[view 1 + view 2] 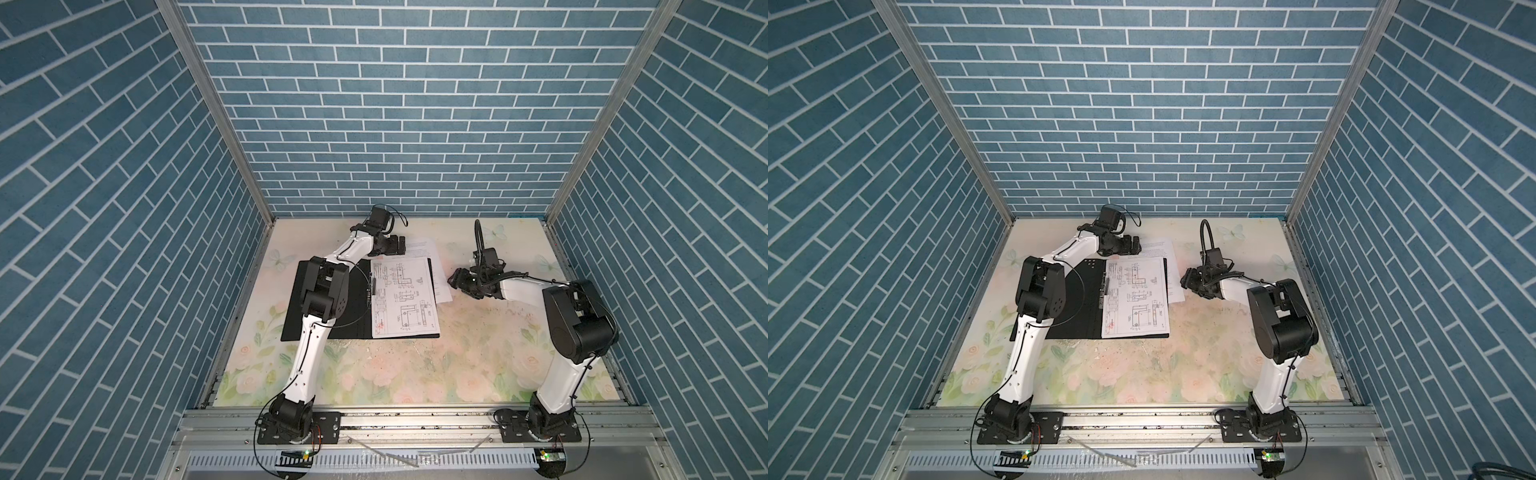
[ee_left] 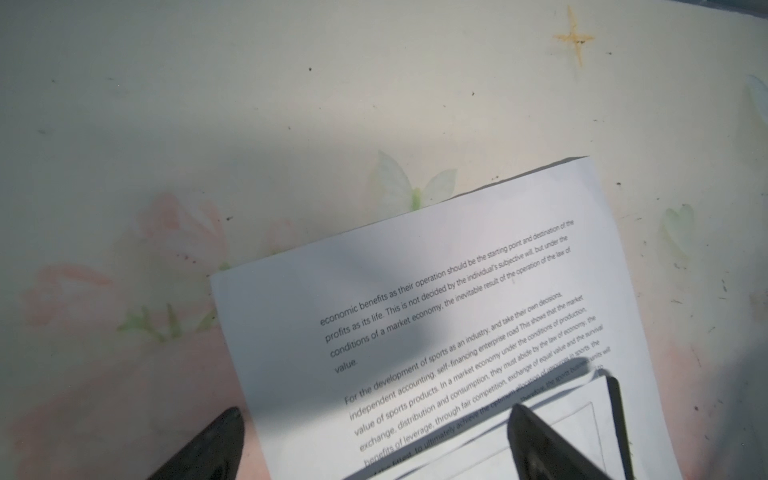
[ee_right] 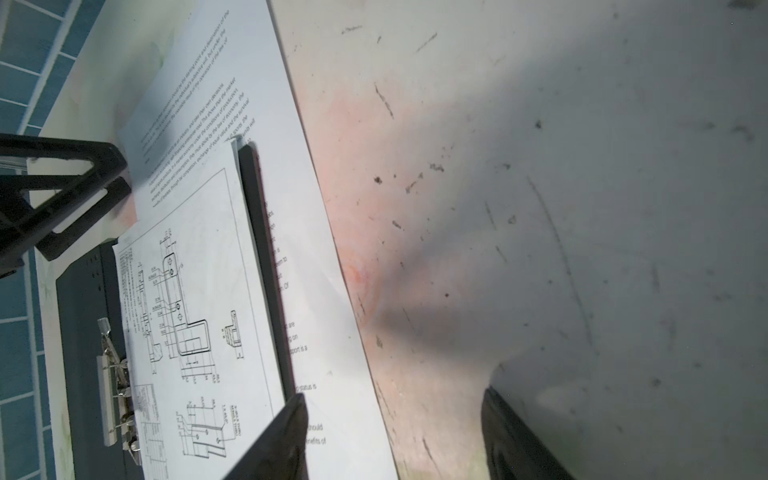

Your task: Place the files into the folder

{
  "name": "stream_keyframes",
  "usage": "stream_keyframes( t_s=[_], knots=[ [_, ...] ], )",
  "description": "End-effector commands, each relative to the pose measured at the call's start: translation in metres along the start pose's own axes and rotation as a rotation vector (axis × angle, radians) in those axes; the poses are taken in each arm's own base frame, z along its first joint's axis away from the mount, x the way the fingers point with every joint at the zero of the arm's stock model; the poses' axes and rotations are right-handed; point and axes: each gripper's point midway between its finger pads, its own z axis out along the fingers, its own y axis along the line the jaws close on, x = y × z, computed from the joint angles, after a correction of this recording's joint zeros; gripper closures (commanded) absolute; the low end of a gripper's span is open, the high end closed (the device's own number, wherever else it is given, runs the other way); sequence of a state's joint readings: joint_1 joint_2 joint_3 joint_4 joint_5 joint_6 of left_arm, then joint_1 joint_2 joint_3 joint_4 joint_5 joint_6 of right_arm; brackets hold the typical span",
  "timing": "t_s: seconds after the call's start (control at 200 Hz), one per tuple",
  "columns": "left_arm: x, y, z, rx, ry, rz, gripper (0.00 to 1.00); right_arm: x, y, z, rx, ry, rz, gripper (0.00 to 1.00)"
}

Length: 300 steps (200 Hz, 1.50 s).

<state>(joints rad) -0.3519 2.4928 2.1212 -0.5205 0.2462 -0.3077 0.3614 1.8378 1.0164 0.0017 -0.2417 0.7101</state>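
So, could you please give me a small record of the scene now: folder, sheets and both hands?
folder: open flat on the table, black inside up
drawing sheet: lying on the folder's right half
text sheet: under the folder, sticking out at the far and right sides
left hand: open, over the text sheet's far end
right hand: open, empty, at the text sheet's right edge

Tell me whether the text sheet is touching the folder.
Touching. In the right wrist view the folder lies with its black edge across the text sheet, cutting off its printed lines; the sheet runs underneath.
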Motion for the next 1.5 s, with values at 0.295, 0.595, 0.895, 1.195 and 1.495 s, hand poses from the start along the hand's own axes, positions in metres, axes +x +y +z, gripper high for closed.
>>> stream_keyframes(
  t_s=[0.295,0.595,0.895,1.195,1.495],
  knots=[
    [0.069,-0.026,0.032,0.119,0.182,-0.089,0.01,0.007,-0.002,0.003,-0.035,0.04,0.077,0.33],
    [0.078,-0.062,0.04,0.193,0.179,-0.11,0.01,0.012,-0.016,0.002,-0.029,0.053,0.132,0.33],
    [0.089,-0.08,0.046,0.211,0.191,-0.109,0.01,0.022,-0.02,0.01,-0.024,0.108,0.17,0.33],
    [0.09,-0.088,0.046,0.228,0.184,-0.114,0.01,0.015,-0.019,0.009,-0.075,0.09,0.229,0.36],
    [0.091,-0.092,0.049,0.251,0.18,-0.134,0.01,0.007,-0.007,0.015,-0.154,0.104,0.264,0.36]
  ],
)
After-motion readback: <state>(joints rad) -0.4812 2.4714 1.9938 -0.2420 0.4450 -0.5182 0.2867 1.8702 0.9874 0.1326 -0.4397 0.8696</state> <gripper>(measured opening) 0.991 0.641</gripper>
